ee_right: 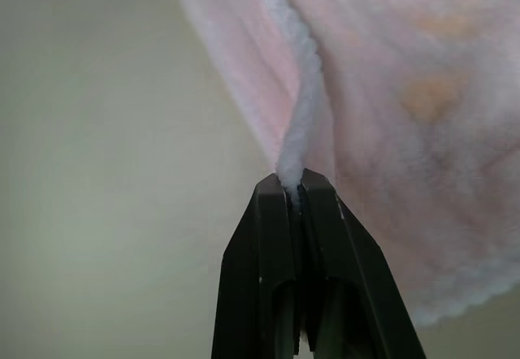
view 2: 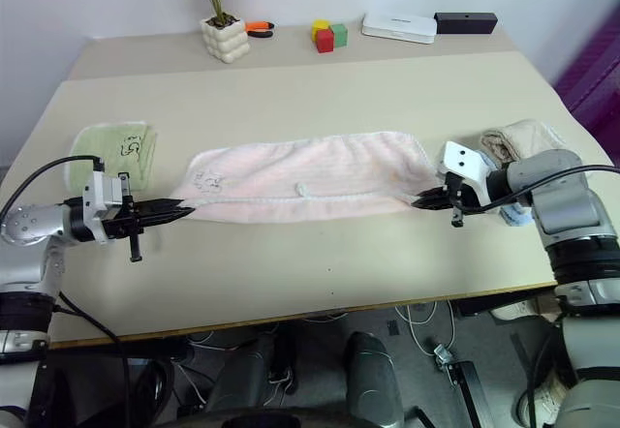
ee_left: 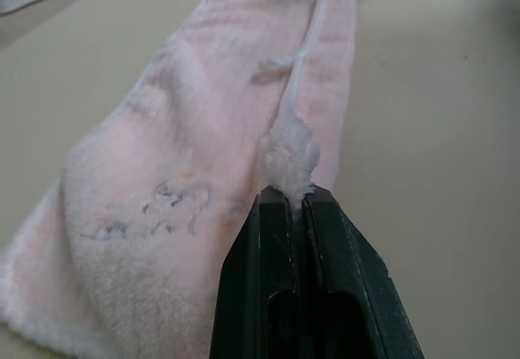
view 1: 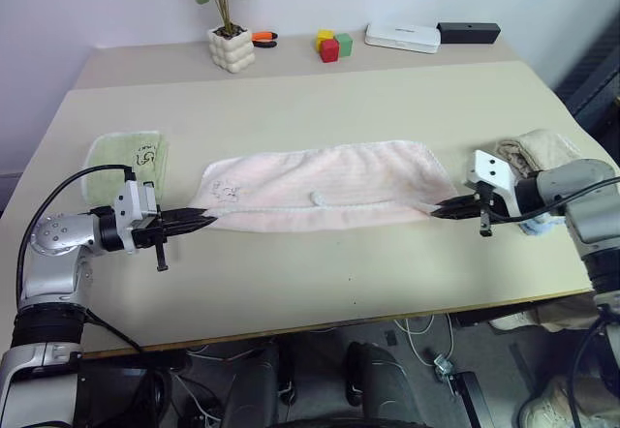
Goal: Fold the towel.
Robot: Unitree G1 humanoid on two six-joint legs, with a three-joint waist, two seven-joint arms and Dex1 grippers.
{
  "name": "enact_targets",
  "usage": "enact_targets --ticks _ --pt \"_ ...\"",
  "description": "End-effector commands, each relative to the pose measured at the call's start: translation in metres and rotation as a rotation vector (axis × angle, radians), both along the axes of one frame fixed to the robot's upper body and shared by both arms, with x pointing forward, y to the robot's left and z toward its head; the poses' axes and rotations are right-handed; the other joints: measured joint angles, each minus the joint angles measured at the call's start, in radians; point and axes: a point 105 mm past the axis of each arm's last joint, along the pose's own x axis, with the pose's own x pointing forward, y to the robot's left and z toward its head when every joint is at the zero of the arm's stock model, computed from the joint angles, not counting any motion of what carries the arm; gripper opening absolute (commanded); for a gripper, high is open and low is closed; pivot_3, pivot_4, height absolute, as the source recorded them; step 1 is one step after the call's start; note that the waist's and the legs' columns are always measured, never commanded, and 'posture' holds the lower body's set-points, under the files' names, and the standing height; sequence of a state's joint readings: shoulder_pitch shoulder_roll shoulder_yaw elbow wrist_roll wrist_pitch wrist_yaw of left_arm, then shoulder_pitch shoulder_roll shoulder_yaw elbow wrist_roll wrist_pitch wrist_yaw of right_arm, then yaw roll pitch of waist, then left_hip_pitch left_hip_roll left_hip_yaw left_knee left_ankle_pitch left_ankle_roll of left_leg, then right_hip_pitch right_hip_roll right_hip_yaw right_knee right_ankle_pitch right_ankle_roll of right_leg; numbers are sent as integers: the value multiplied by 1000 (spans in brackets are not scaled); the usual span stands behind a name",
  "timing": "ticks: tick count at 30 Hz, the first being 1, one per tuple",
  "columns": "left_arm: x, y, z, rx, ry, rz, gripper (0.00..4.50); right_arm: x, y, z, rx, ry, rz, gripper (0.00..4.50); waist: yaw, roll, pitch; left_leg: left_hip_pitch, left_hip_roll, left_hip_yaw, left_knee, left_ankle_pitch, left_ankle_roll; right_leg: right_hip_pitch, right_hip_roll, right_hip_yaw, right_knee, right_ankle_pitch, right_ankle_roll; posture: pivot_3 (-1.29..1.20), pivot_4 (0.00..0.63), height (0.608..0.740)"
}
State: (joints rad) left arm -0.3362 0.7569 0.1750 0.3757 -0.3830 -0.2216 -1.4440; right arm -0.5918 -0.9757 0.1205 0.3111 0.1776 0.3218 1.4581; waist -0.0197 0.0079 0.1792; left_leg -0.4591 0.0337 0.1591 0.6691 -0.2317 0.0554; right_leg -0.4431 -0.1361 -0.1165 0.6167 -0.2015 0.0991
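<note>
A beige table [view 1: 320, 283] spans the scene, with a darker strip along its far edge. In the middle of it lies the towel [view 1: 325, 184], pale pink terry, stretched into a long band from left to right, with a small grey mark near its left end and a short white tag at its near edge.

The left gripper [view 1: 205, 219] sits at the towel's near left corner, its two black fingers [ee_left: 272, 278] pressed together on a tuft of the towel's edge. The right gripper [view 1: 438, 212] sits at the near right corner, its fingers [ee_right: 272, 270] likewise clamped on a fold of the towel's hem.

Left of the towel, near the table's left edge, lies a small light-green cloth [view 1: 126, 162]. At the right edge, behind the right arm, rests a folded beige towel [view 1: 538, 147].

Along the far strip stand a white bumpy pot with a green plant [view 1: 231, 45], an orange-and-black tool [view 1: 263, 38] just right of the pot, a cluster of coloured blocks [view 1: 331, 45] in red, yellow and green, a flat white box [view 1: 402, 37], and a black box [view 1: 469, 32] just right of it.
</note>
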Motion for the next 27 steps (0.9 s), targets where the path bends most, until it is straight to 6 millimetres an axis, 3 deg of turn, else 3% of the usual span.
enact_targets --ticks 1,11,14,18,27 --pt "-6 12 7 22 -19 4 0 -20 -1 17 72 51 11 21 5 0 0 0 0 0 0 0 0 0 0 0 0 0 0 0 150 740" --pt "-19 29 -4 26 37 29 0 -59 -7 5 138 143 -63 21 9 0 0 0 0 0 0 -2 -2 0 -2 -1 -2 -1 -5 0 150 740" --pt "-21 33 -5 -8 58 51 0 -61 -9 4 147 126 -95 21 8 0 0 0 0 0 0 -2 -2 0 -2 -1 -2 -1 -5 0 150 740" --pt "-17 31 0 -91 59 79 0 -54 -10 3 135 67 -116 21 8 0 0 0 0 0 0 -5 2 -1 -2 -1 -2 -1 -6 0 150 740" --pt "15 31 29 -314 -9 181 0 -5 -17 19 140 -174 -158 21 8 -1 0 0 -1 0 1 -2 -1 1 -1 -1 -3 0 -4 0 150 740"
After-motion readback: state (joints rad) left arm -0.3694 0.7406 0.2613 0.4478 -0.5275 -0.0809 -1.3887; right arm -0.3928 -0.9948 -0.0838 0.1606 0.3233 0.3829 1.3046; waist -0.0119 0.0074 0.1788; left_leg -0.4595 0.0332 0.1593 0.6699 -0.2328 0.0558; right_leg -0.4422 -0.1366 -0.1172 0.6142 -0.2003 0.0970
